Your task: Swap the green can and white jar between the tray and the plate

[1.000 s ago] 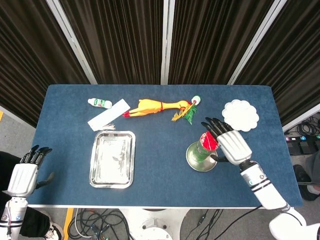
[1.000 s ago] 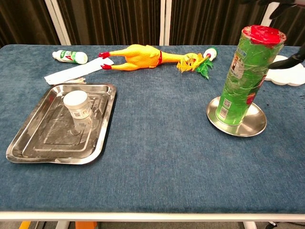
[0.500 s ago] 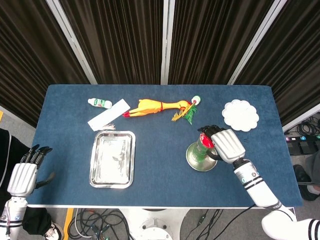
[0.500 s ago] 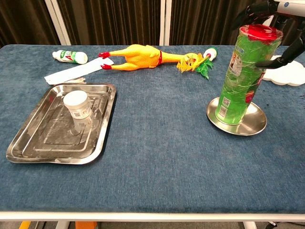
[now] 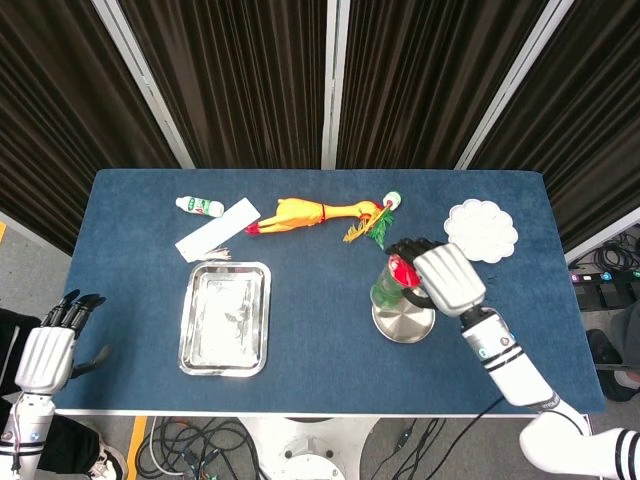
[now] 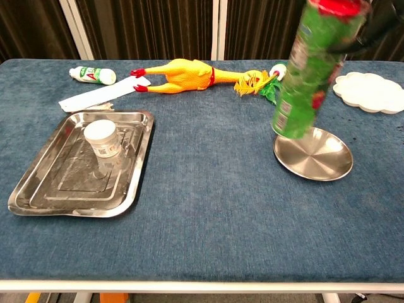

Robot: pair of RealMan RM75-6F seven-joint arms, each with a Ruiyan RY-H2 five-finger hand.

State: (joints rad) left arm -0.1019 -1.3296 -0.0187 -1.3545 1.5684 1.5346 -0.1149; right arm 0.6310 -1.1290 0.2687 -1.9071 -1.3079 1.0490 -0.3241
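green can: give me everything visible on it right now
The green can is a tall tube with a glossy green printed wrap and a red lid. The right hand grips it near the top. It is lifted clear of the round metal plate, tilted, its base hanging over the plate's far-left edge. Nothing else touches it. Label print is too blurred to read.

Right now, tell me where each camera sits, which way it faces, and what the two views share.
Head view: high above the table, looking steeply down; shows the right hand gripping the green can above the plate, and the left hand off the table's near-left corner.
Chest view: low at the near table edge, facing across towards the curtains; no hand clearly visible.
Shared: green can, plate, tray, white jar, rubber chicken.
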